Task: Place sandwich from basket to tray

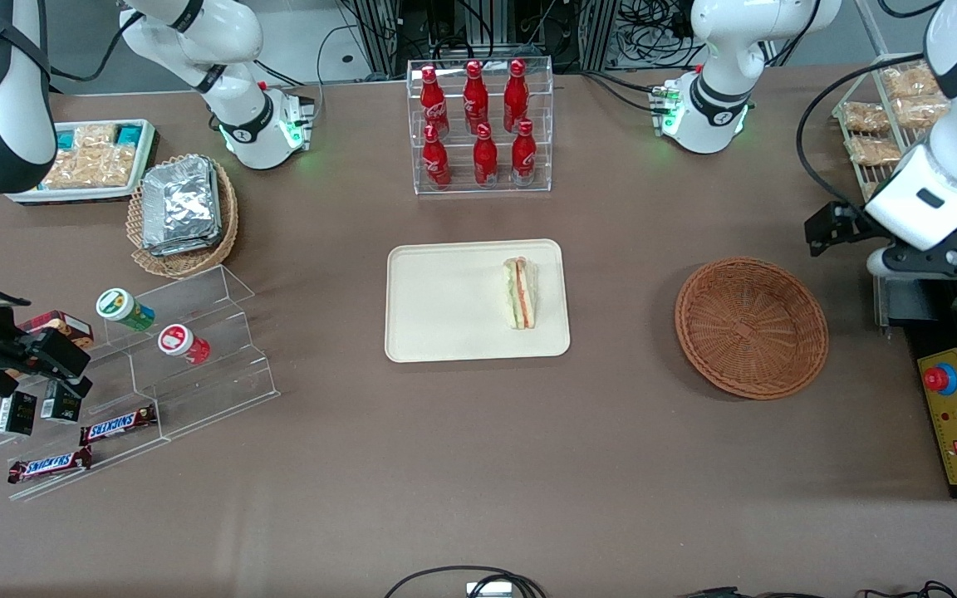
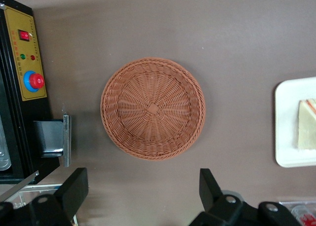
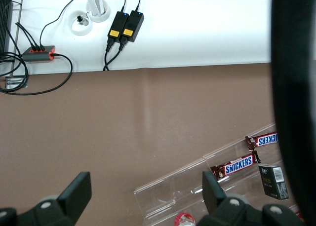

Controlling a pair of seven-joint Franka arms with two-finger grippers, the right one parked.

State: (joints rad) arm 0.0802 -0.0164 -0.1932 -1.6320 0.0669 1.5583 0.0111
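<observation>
Your gripper (image 2: 138, 194) hangs with fingers spread and nothing between them, high above the reddish-brown wicker basket (image 1: 751, 325) near the working arm's end of the counter. That basket holds nothing. Your sandwich (image 1: 520, 292) lies flat on the cream tray (image 1: 445, 303) at the counter's centre, toward the tray's basket-side rim. Its long axis runs from the front edge to the bottle-rack edge, with the narrow tip away from the bottles. Judge it light, soft and slippery in clear wrap; grip gently across the short width.
</observation>
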